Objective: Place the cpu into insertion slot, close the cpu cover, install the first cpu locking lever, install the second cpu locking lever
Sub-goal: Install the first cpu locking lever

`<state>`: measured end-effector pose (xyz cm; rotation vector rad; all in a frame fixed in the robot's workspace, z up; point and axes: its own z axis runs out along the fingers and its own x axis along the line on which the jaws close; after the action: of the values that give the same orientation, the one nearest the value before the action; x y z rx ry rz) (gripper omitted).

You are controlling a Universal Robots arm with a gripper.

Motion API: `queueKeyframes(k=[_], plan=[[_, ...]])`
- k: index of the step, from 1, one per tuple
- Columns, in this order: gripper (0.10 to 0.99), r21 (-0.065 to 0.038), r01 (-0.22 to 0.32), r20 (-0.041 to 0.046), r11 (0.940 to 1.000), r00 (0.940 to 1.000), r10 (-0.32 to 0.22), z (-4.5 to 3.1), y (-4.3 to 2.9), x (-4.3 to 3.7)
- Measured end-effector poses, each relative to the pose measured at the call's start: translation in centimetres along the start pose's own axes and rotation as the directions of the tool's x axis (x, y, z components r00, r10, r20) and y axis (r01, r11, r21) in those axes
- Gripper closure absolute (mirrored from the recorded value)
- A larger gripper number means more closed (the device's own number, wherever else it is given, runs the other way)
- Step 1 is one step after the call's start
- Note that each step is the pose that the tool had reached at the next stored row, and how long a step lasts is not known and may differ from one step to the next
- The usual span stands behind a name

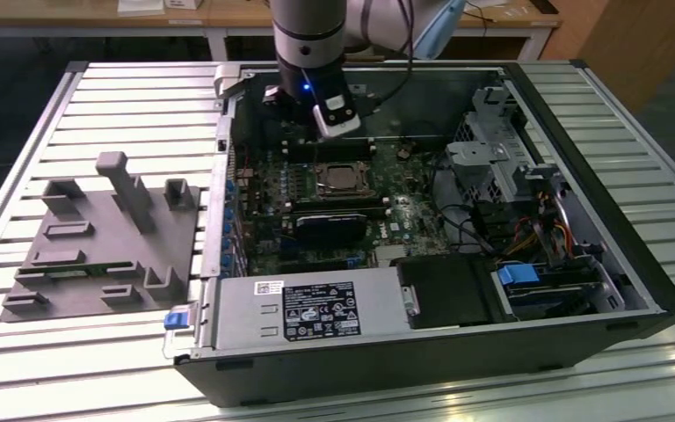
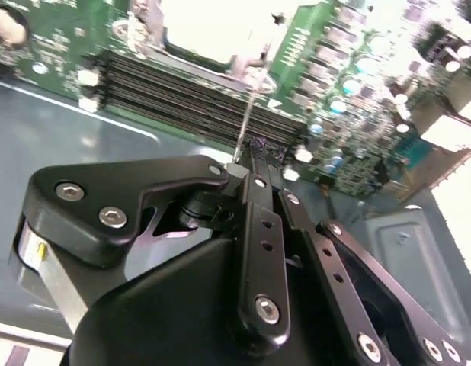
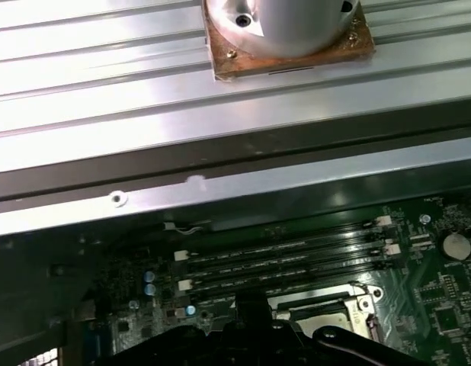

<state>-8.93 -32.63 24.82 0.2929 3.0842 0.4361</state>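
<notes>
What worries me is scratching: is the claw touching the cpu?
Apart. The second wrist view shows the claw shut on nothing, memory slots lying between it and the cpu.

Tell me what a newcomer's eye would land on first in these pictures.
The open computer case on the slatted table draws the eye first, its green motherboard laid bare. The arm's gripper hangs just above the board, close by the silver-rimmed insertion slot. A grey moulded fixture lies beside the case on the exterior view's left.
</notes>
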Motion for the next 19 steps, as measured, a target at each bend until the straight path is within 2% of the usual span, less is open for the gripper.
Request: queueKeyframes(k=[4, 7, 13, 15, 19], plan=[[0.98, 0.0, 0.0, 0.0, 1.0, 1.0, 0.0, 0.07, 0.26, -1.42], [0.98, 0.0, 0.0, -0.0001, 1.0, 1.0, 0.0, 0.1, 0.4, -2.17], [0.98, 0.0, 0.0, 0.0015, 1.0, 1.0, 0.0, 0.1, 0.42, -2.29], [0.98, -0.003, 0.004, 0.017, 1.0, 0.9998, -0.004, 0.11, 0.41, -2.28], [0.98, -0.011, 0.016, 0.0607, 0.9998, 0.998, -0.015, 0.21, 0.37, -2.2]])
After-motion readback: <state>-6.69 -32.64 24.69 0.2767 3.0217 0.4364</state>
